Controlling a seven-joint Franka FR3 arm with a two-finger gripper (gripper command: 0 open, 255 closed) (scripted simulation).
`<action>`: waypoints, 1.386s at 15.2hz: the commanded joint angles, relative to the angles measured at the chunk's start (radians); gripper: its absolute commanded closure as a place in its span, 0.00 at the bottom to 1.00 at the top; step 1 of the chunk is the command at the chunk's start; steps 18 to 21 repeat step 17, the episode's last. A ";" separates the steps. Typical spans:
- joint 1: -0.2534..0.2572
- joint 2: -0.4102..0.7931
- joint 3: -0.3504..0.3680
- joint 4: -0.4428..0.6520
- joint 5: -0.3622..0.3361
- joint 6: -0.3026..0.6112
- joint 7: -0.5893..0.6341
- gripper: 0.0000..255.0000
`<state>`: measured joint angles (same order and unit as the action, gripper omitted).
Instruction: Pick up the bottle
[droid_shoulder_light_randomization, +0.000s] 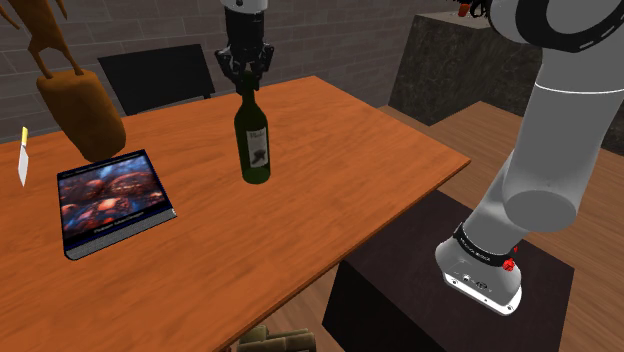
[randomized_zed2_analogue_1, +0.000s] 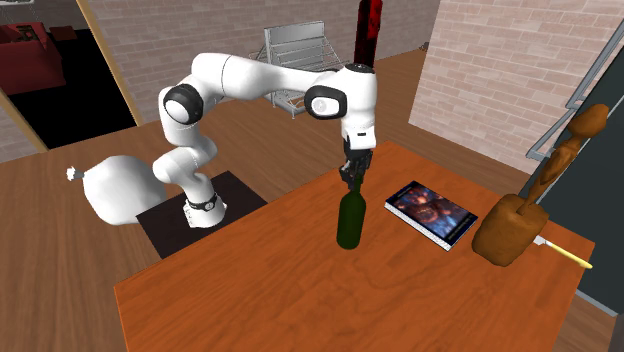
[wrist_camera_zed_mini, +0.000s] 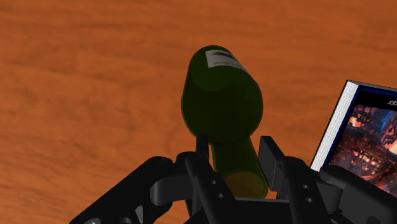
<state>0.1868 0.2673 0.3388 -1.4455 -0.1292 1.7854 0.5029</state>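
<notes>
A dark green glass bottle (droid_shoulder_light_randomization: 254, 145) with a pale label stands upright near the middle of the wooden table (droid_shoulder_light_randomization: 350, 200). My black gripper (droid_shoulder_light_randomization: 245, 82) comes straight down over it, and its fingers clasp the top of the neck from both sides. In the second exterior view the gripper (randomized_zed2_analogue_1: 352, 180) sits on the neck of the bottle (randomized_zed2_analogue_1: 351, 222), whose base rests on the tabletop. Through the wrist camera I look down the bottle (wrist_camera_zed_mini: 222, 102), with the gripper (wrist_camera_zed_mini: 236, 156) pressed against the neck.
A book (droid_shoulder_light_randomization: 112, 200) with a dark picture cover lies flat, toward the shoulder view's left of the bottle. Beyond it stands a brown carved figure (droid_shoulder_light_randomization: 80, 105), with a small white and yellow tool (droid_shoulder_light_randomization: 22, 155) beside it. The table edge (droid_shoulder_light_randomization: 400, 215) runs close to my stand (droid_shoulder_light_randomization: 400, 290).
</notes>
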 joint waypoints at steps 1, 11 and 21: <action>0.001 0.002 0.000 0.014 0.000 -0.014 -0.001 1.00; 0.019 0.039 0.003 0.202 -0.012 -0.166 -0.003 1.00; 0.032 0.067 0.004 0.301 -0.022 -0.238 -0.003 1.00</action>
